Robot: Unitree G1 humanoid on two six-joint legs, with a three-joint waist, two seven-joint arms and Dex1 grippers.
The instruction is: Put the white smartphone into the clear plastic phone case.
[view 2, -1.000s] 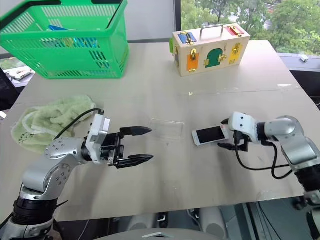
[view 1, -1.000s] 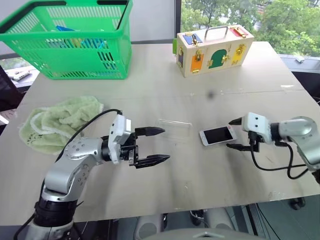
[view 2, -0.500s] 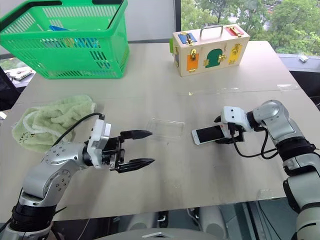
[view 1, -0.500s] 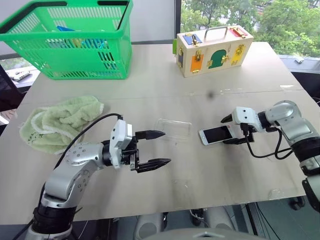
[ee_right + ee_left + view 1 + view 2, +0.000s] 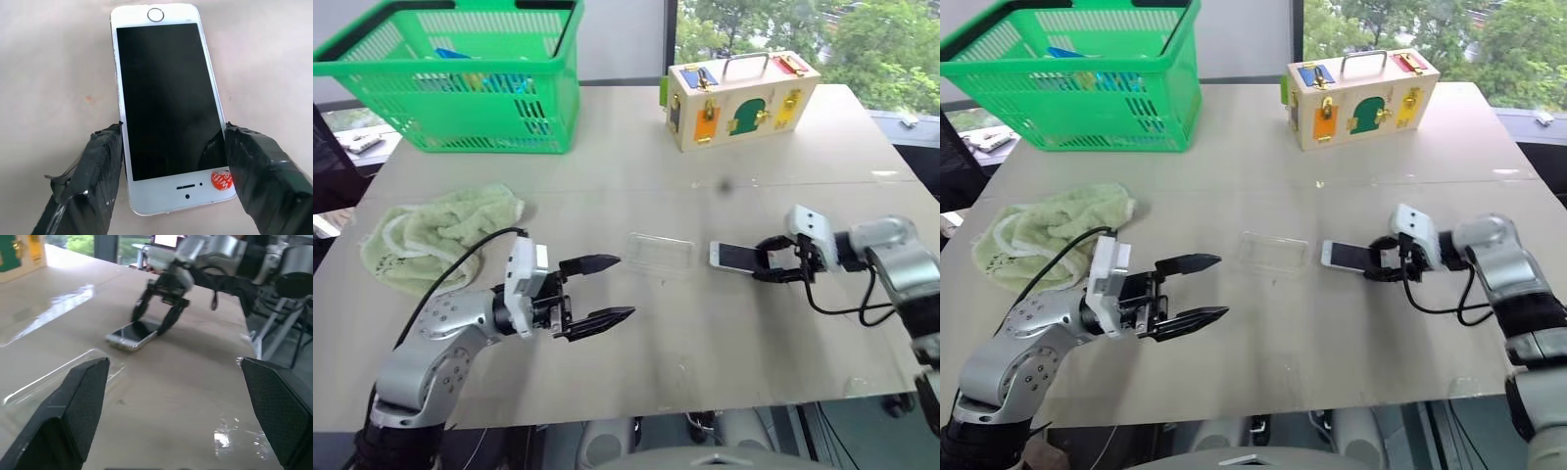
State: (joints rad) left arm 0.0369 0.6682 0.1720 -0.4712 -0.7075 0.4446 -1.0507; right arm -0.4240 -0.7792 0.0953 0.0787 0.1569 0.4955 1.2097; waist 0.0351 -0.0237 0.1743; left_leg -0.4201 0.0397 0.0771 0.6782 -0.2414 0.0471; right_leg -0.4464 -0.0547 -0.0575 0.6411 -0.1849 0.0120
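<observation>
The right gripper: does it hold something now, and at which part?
The right gripper has its fingers at the two long edges of the white smartphone, near the earpiece end. The phone lies on the table; a firm hold cannot be told.

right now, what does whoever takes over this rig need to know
Right gripper: fingers straddle the white smartphone, at its long edges; a firm grip can't be confirmed.
Left gripper: open, empty, hovering short of the clear plastic phone case.
Smartphone lies screen up on the table, beside the case, apart from it.
Done: nothing in the case.
Left: grasp the phone, seat it in the case.
</observation>
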